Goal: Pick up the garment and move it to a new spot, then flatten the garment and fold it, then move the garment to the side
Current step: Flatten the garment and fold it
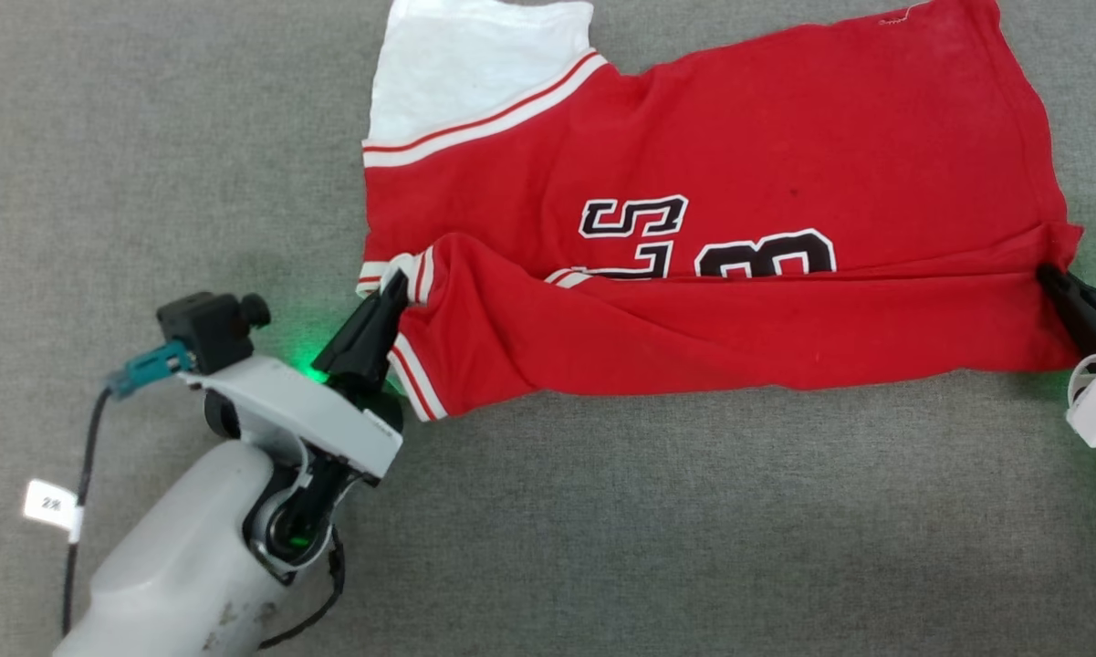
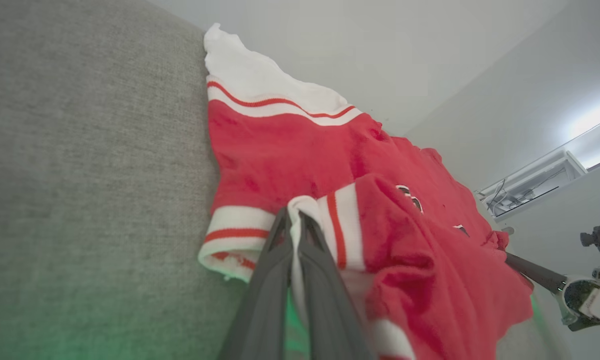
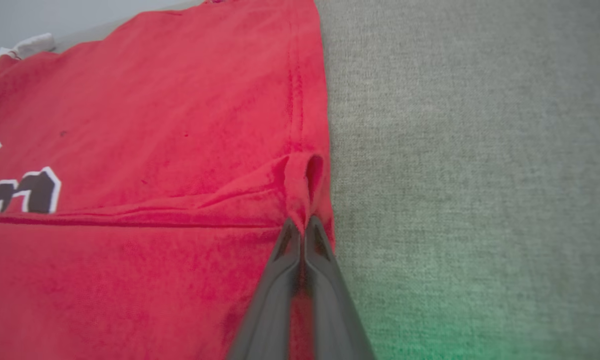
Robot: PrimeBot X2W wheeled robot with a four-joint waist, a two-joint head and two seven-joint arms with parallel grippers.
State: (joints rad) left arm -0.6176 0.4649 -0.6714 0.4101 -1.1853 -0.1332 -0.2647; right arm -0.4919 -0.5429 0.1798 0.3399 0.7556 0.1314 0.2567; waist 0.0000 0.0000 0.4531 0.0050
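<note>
The garment (image 1: 712, 164), a red jersey with a white sleeve, stripe trim and black white-outlined numbers, lies on the grey surface with its near part doubled over the numbers. My left gripper (image 1: 395, 285) is shut on the striped sleeve trim at the fold's left end; in the left wrist view the fingers (image 2: 280, 260) pinch white trim of the garment (image 2: 300, 150). My right gripper (image 1: 1048, 274) is shut on the red edge at the fold's right end. The right wrist view shows that gripper (image 3: 300, 225) clamping a puckered fold of the garment (image 3: 155, 125).
Grey fabric surface (image 1: 146, 137) lies all around the jersey. My left forearm (image 1: 192, 547) with a cable and a white tag (image 1: 52, 505) sits at the lower left. In the left wrist view my right arm (image 2: 569, 290) shows beyond the jersey.
</note>
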